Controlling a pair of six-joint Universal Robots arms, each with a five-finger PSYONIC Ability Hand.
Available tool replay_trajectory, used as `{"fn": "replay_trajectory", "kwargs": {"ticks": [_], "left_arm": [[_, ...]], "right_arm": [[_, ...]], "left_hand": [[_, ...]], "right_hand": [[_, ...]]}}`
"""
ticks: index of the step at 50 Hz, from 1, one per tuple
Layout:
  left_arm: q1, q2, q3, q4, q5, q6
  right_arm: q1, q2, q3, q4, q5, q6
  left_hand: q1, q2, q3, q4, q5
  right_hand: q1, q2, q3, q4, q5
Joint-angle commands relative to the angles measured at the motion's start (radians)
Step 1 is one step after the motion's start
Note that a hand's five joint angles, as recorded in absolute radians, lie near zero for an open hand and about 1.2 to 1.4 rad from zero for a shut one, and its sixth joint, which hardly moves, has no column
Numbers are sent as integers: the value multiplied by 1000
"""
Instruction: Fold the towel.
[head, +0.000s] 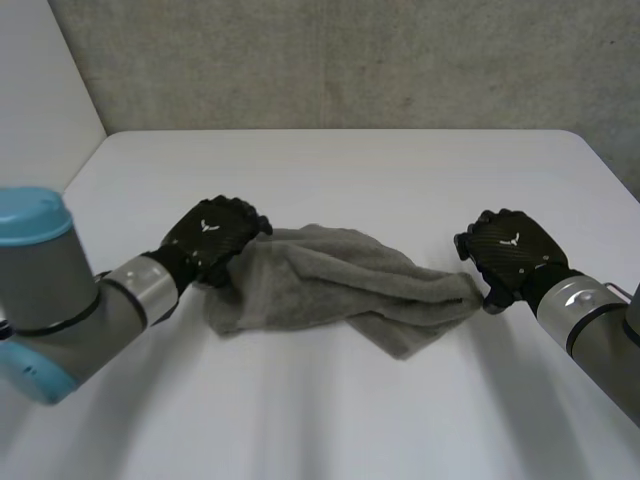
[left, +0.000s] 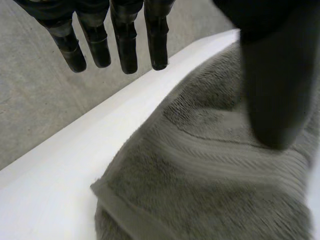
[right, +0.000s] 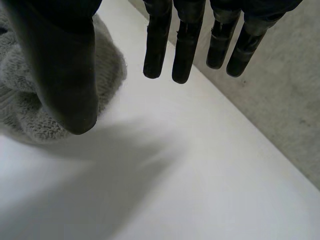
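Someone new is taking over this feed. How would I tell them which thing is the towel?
Start at the white table and look between the two black hands. From the left hand to the right hand lies the towel, a rumpled strip with one end at each hand. It is the one grey, fuzzy cloth there; the hands beside it are hard and black.

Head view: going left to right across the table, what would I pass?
The left arm → left hand → grey towel → right hand → right arm.
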Motion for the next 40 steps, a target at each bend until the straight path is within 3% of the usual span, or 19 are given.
{"fn": "replay_trajectory", "kwargs": {"ticks": [1, 11, 19, 23, 35, 40], "left_arm": [[-46, -164, 230, -32, 1, -62], [-63, -355, 487, -156, 6, -68], [-72, -419, 537, -228, 4, -62], [-80, -372, 491, -225, 0, -58], [-81, -125, 283, -152, 0, -58], [-80, -43, 206, -156, -5, -58]], "right_arm": [[-6, 6, 19, 4, -1, 14], [-3, 6, 39, 7, 1, 23], [-10, 3, 36, 65, -6, 24], [-12, -12, 34, 76, 2, 53], [-19, -23, 28, 87, -13, 265], [-18, 4, 24, 85, -27, 282]], "left_hand": [[-47, -46, -58, -66, -2], [117, 118, -58, -66, 162], [658, 658, -58, -66, 703], [895, 895, -58, -66, 940], [895, 896, -58, -66, 940], [904, 905, -58, -66, 949]], "right_hand": [[-67, -90, -52, -76, -37], [-70, -93, -52, -76, -40], [-61, -84, -52, -76, -32], [-58, -81, -52, -76, -29], [-122, -146, -52, -76, -93], [-219, -243, -52, -76, -190]]}}
